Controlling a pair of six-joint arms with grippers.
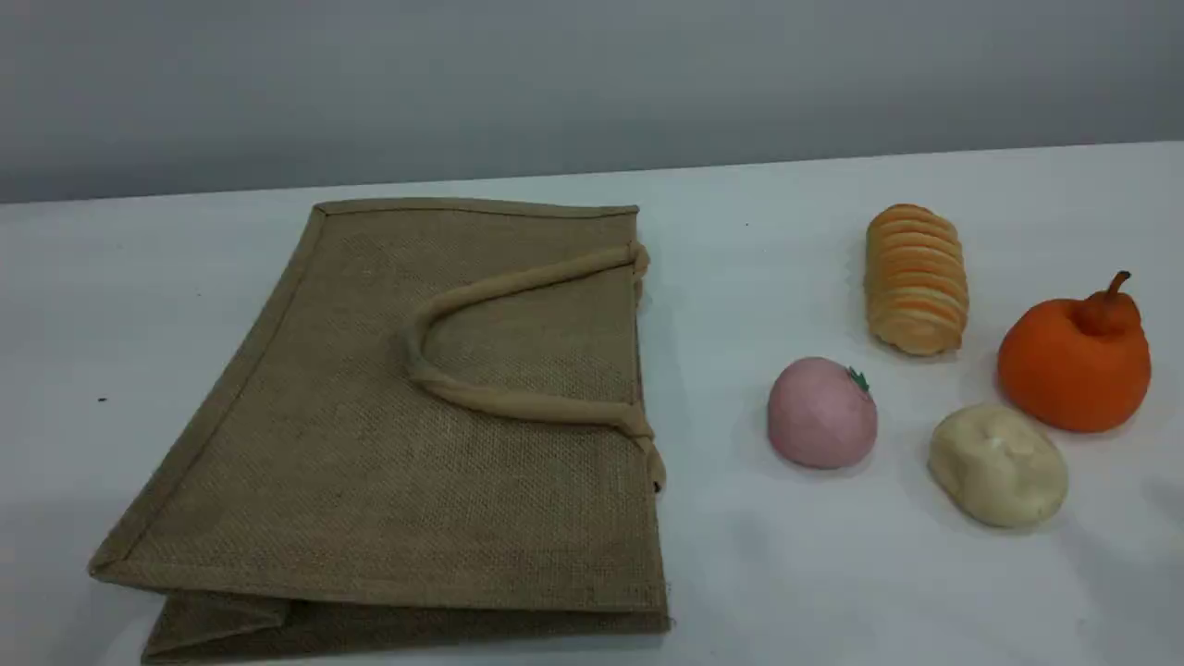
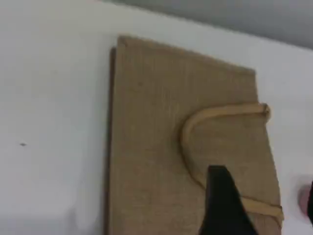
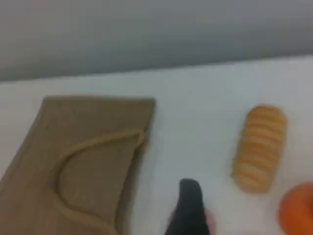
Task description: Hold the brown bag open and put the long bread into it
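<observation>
I see the brown bag (image 1: 407, 416) lying flat on the white table (image 1: 740, 573), left of centre in the scene view, its mouth edge facing right toward the food items. One beige handle (image 1: 481, 393) lies folded back across the upper face of the bag as a loop; the bag is closed, its sides pressed together.

The long bread (image 1: 916, 277) rests on the table to the right, well apart from the bag, lying with one end toward the back wall. Near it sit a pink ball (image 1: 821, 413) with a green tip, a pale bun (image 1: 997, 465) and an orange pear-shaped fruit (image 1: 1075, 356). None of these four touch each other.

Neither arm appears in the scene view. In the left wrist view, I note one dark fingertip of the left gripper (image 2: 222, 203) above the bag, over the handle loop; I find no contact with the fabric. Only one finger shows, but its jaws stand a little over half open.

In the right wrist view, one dark fingertip of the right gripper (image 3: 188, 208) hangs above the bare table between the bag and the bread, with a sliver of the pink ball just beside it. Nothing sits in this gripper; I record its jaws as spread fully apart and empty.
</observation>
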